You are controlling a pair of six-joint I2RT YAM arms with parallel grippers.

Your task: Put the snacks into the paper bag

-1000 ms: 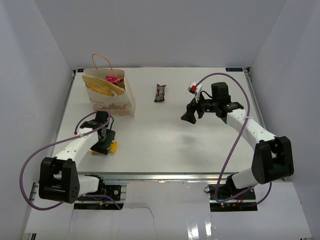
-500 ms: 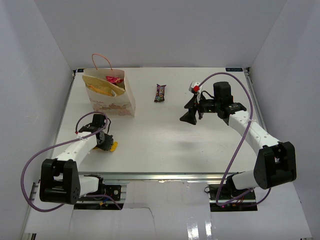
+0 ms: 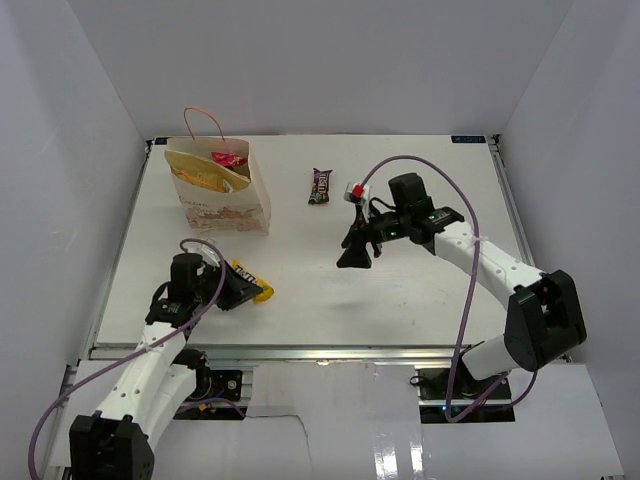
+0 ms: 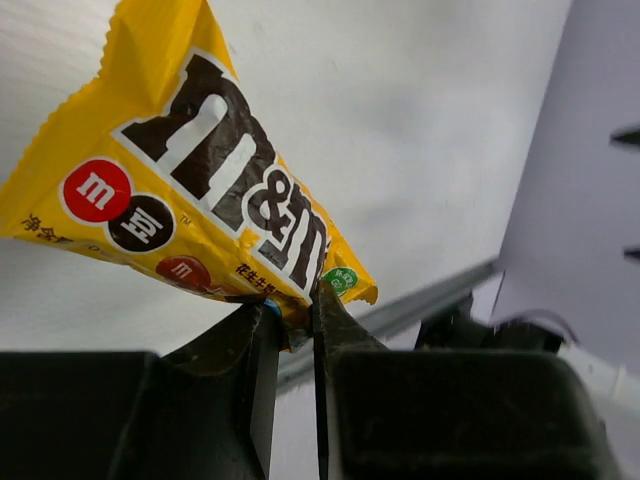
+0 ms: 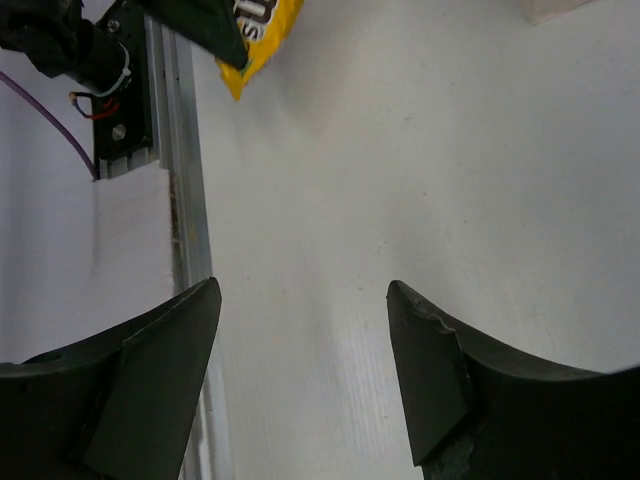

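1. Nearest, by the near-left corner of the worktop, the left claw is clenched on the M&M's pack. In the left wrist view its two fingertips pinch one bottom corner of the yellow pack. The rest of the wrapper fans out beyond them with the printed face showing.
2. From above, the pack sticks out of the claw toward the middle of the worktop. Whether its free end touches the surface I cannot tell.
3. Further in, a little right of the middle, the right claw points down over bare worktop. Its jaws are spread wide with nothing between them. Its own camera shows the two dark fingers apart over white surface, with the yellow pack at the top edge of the view.
4. Beyond that claw, toward the far edge and about halfway along it, the dark candy bar lies flat, touched by neither claw.
5. Farthest, at the far-left corner, the paper bag stands upright with its mouth open. One cord handle loops above it, and the chip bag shows inside.
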